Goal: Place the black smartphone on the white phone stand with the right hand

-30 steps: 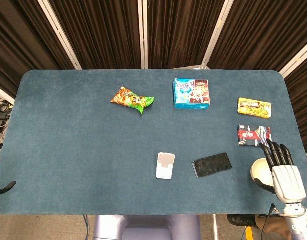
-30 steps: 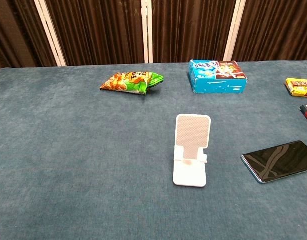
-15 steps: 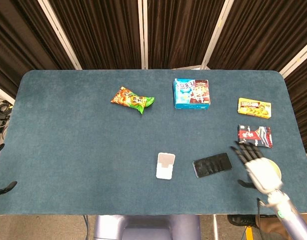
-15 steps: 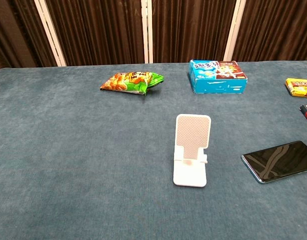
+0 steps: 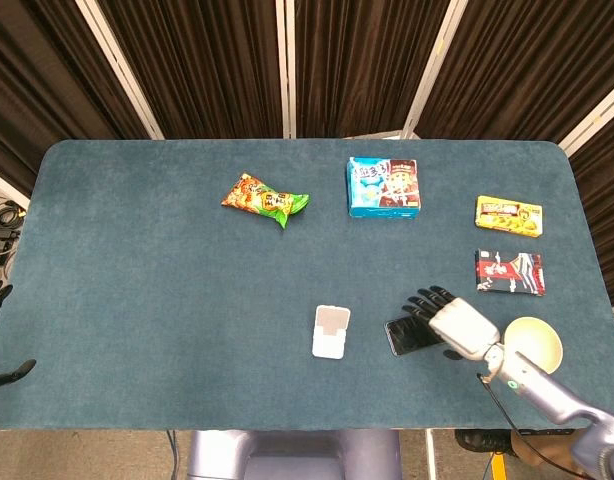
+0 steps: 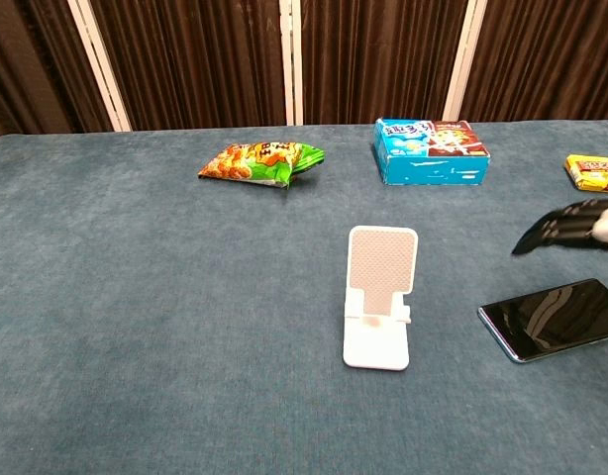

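One black smartphone (image 6: 554,319) flat on the table, directly beneath the empty, spread-fingered right hand (image 5: 453,320).

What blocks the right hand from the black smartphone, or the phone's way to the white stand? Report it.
Nothing visible does. The right hand hovers open above the black smartphone, with only air between them in the chest view. Between the phone and the white phone stand lies only bare table; the snack packs sit farther back.

Blue table (image 5: 137,300) with dark curtains (image 5: 217,60) behind, orange and green snack bag (image 5: 265,199), blue box (image 5: 383,187) (cartoon figures on top), yellow packet (image 5: 508,215), red and black packet (image 5: 508,271), cream bowl (image 5: 535,342) near the right edge
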Robot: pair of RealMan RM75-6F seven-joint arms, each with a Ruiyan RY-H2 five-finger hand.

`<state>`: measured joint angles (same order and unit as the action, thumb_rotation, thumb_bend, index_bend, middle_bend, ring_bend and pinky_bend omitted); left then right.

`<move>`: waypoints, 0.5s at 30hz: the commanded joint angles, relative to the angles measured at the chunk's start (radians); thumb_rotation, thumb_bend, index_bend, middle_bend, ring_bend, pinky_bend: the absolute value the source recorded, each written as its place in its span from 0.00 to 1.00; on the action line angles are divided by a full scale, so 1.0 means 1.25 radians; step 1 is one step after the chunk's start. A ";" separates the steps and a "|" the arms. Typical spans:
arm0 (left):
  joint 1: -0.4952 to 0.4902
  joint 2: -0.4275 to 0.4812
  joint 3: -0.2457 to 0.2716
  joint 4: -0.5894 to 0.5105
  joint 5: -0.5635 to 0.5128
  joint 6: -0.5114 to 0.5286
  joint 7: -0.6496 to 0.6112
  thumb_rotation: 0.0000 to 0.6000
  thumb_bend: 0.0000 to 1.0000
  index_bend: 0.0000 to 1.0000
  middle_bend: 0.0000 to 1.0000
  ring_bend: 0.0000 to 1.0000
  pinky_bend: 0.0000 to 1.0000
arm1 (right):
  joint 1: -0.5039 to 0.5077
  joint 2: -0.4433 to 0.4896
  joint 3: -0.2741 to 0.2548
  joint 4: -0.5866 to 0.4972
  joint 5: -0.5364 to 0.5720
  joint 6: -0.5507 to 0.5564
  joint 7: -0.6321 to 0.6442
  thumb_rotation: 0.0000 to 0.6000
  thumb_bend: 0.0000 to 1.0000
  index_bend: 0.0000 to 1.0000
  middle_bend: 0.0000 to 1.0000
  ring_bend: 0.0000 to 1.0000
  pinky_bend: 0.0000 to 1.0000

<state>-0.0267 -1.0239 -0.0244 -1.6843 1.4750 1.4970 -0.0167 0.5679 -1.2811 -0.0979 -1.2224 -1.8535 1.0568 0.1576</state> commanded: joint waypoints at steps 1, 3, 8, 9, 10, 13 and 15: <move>-0.002 -0.002 -0.002 0.000 -0.004 -0.004 0.004 1.00 0.00 0.00 0.00 0.00 0.00 | 0.021 -0.029 -0.010 0.038 -0.013 -0.019 -0.006 1.00 0.01 0.18 0.24 0.15 0.20; -0.003 -0.003 -0.002 0.000 -0.007 -0.006 0.008 1.00 0.00 0.00 0.00 0.00 0.00 | 0.034 -0.046 -0.015 0.065 -0.018 -0.029 -0.009 1.00 0.04 0.19 0.25 0.16 0.22; -0.004 -0.007 -0.002 0.000 -0.010 -0.009 0.014 1.00 0.00 0.00 0.00 0.00 0.00 | 0.055 -0.072 -0.033 0.110 -0.036 -0.039 -0.035 1.00 0.06 0.20 0.26 0.17 0.25; -0.005 -0.007 -0.002 0.000 -0.010 -0.010 0.015 1.00 0.00 0.00 0.00 0.00 0.00 | 0.057 -0.075 -0.034 0.115 -0.037 -0.039 -0.039 1.00 0.06 0.21 0.26 0.17 0.25; -0.005 -0.008 -0.002 0.000 -0.010 -0.010 0.015 1.00 0.00 0.00 0.00 0.00 0.00 | 0.059 -0.079 -0.035 0.120 -0.036 -0.040 -0.043 1.00 0.06 0.21 0.27 0.17 0.25; -0.005 -0.008 -0.002 0.001 -0.010 -0.009 0.015 1.00 0.00 0.00 0.00 0.00 0.00 | 0.065 -0.088 -0.038 0.134 -0.033 -0.044 -0.051 1.00 0.08 0.22 0.27 0.17 0.25; -0.005 -0.009 -0.002 0.001 -0.011 -0.010 0.016 1.00 0.00 0.00 0.00 0.00 0.00 | 0.069 -0.093 -0.041 0.146 -0.032 -0.047 -0.059 1.00 0.08 0.22 0.27 0.17 0.25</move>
<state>-0.0326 -1.0345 -0.0271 -1.6831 1.4613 1.4850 0.0032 0.6504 -1.3932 -0.1465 -1.0459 -1.8942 1.0012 0.0890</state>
